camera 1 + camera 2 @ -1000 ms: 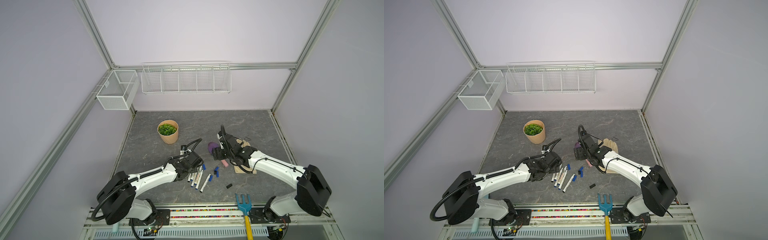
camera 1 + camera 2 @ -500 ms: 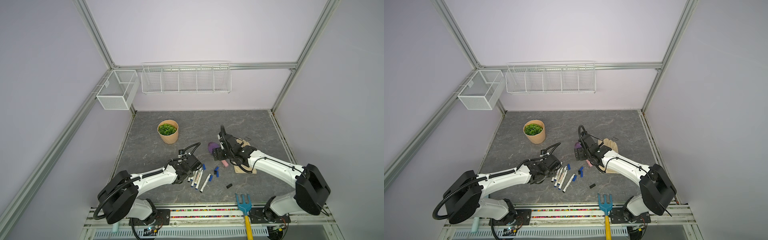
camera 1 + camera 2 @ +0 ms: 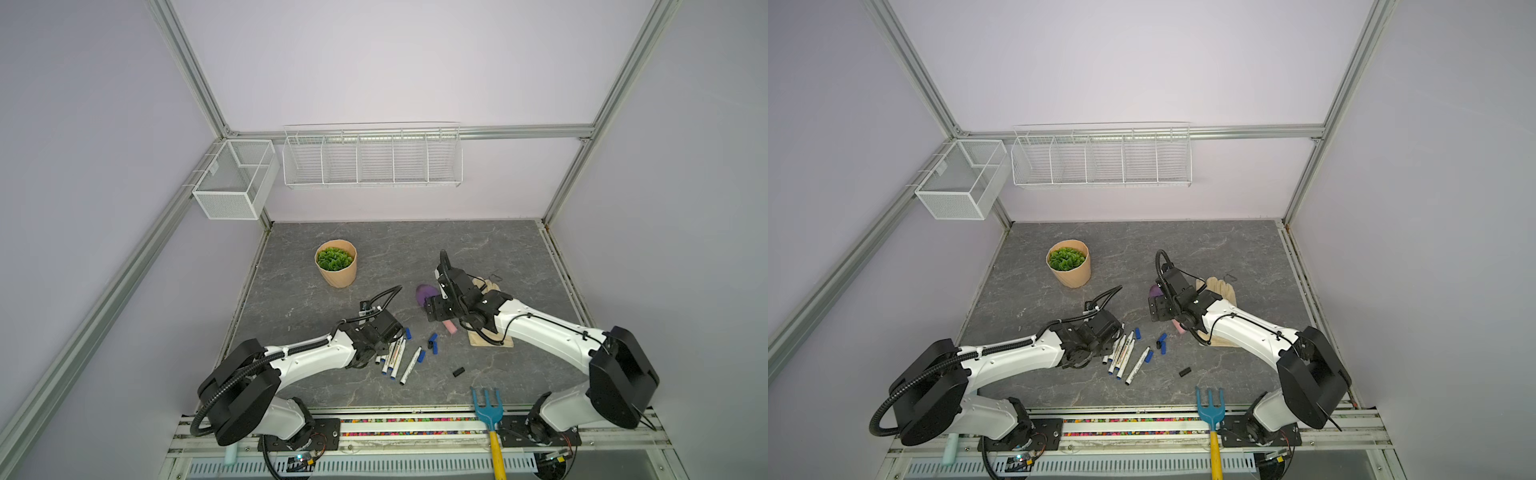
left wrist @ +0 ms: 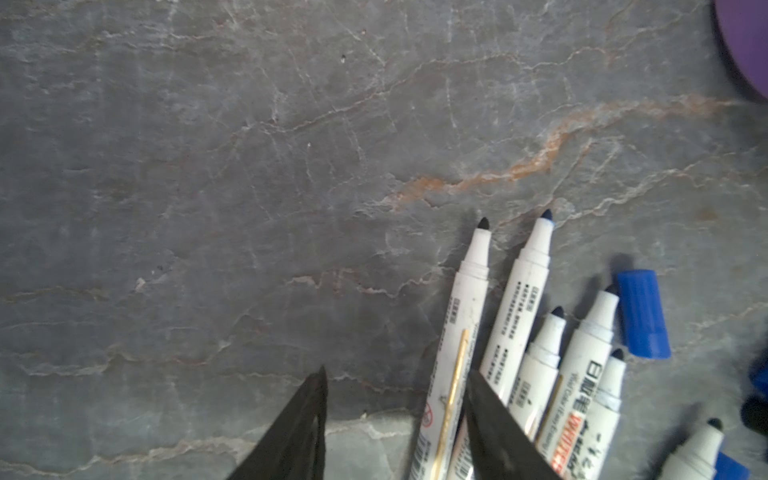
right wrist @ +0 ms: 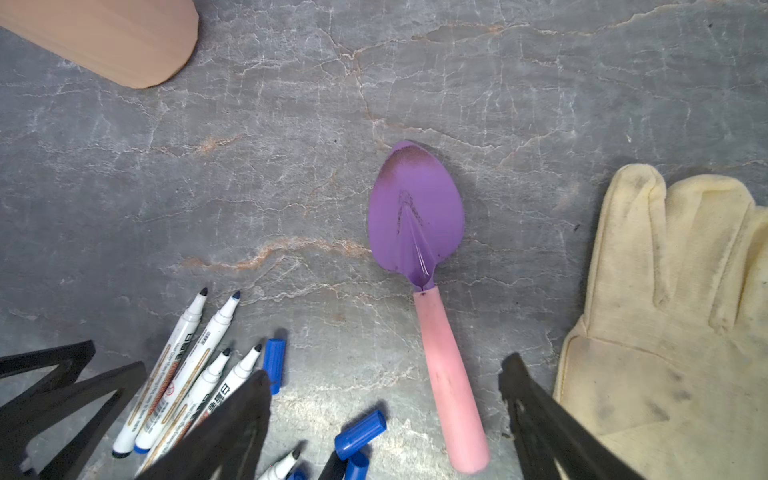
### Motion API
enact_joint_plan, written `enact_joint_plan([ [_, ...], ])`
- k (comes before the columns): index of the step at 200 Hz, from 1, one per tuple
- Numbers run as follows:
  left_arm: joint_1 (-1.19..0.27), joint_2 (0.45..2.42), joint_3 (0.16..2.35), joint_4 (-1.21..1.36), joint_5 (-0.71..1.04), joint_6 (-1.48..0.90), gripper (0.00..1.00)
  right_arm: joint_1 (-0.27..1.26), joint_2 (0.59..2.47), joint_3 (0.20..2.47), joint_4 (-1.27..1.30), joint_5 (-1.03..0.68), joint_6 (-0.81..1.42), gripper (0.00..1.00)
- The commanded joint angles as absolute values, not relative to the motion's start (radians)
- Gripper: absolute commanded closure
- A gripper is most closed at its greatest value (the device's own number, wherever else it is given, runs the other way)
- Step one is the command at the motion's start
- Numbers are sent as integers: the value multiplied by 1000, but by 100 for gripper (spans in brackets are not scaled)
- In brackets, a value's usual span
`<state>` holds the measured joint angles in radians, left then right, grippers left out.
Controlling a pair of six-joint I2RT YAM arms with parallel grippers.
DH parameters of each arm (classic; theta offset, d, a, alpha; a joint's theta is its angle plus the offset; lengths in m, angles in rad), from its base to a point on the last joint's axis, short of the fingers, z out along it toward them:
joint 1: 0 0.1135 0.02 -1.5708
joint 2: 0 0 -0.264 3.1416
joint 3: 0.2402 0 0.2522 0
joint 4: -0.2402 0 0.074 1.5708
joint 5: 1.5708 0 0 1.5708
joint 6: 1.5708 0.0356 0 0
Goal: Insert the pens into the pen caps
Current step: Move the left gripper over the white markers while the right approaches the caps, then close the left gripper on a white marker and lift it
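Pens: six white markers (image 3: 395, 357) lie uncapped on the grey stone table (image 3: 415, 249), left of the trowel's handle end. Five are fanned side by side and one is slightly apart on the trowel's side (tips bare, blue or black, in the left wrist view).
Pen caps: the loose caps (image 3: 433, 343) are scattered between the pens and the trowel's handle. One blue cap (image 4: 642, 318) lies just beside the pen tips. One black cap (image 3: 458, 372) lies apart, further forward than the handle end.
Left gripper: it (image 4: 395, 372) is low over the fan's outer edge, on the side away from the trowel. The jaws are partly spread and straddle the outermost pen: one finger is against the pen, the other clear of it.
Right gripper: it (image 5: 384, 368) is above the trowel's pink handle. The jaws are spread wide to either side of it, gripping nothing.
Trowel: its (image 5: 415, 216) purple blade lies flat, pointing away from the arms.
Glove: a cream work glove (image 5: 673, 311) lies right of the trowel.
Plant pot: a tan pot (image 3: 337, 270) of greenery stands left of the trowel blade and further back.
Rake: a blue hand rake (image 3: 487, 409) with a yellow handle lies well forward of the trowel, at the table's front edge.
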<state>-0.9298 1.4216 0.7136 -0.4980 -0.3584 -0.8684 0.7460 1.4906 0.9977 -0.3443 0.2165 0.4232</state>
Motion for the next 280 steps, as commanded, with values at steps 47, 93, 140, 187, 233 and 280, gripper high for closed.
enact_joint_plan([
  [47,-930,1488,719,-492,-343,-865,52,741,1506,1017,-365,209,444,10],
  [93,-932,1498,715,-493,-327,-871,53,741,1510,1020,-365,200,443,10],
  [140,-933,1483,677,-548,-307,-921,64,741,1499,1016,-367,211,445,10],
  [187,-936,1432,596,-545,-261,-960,76,738,1494,1009,-364,226,453,10],
  [233,-936,1436,584,-522,-254,-960,94,703,1474,983,-333,170,486,10],
  [280,-936,1240,594,-400,-226,-810,100,694,1439,1004,-318,49,410,10],
])
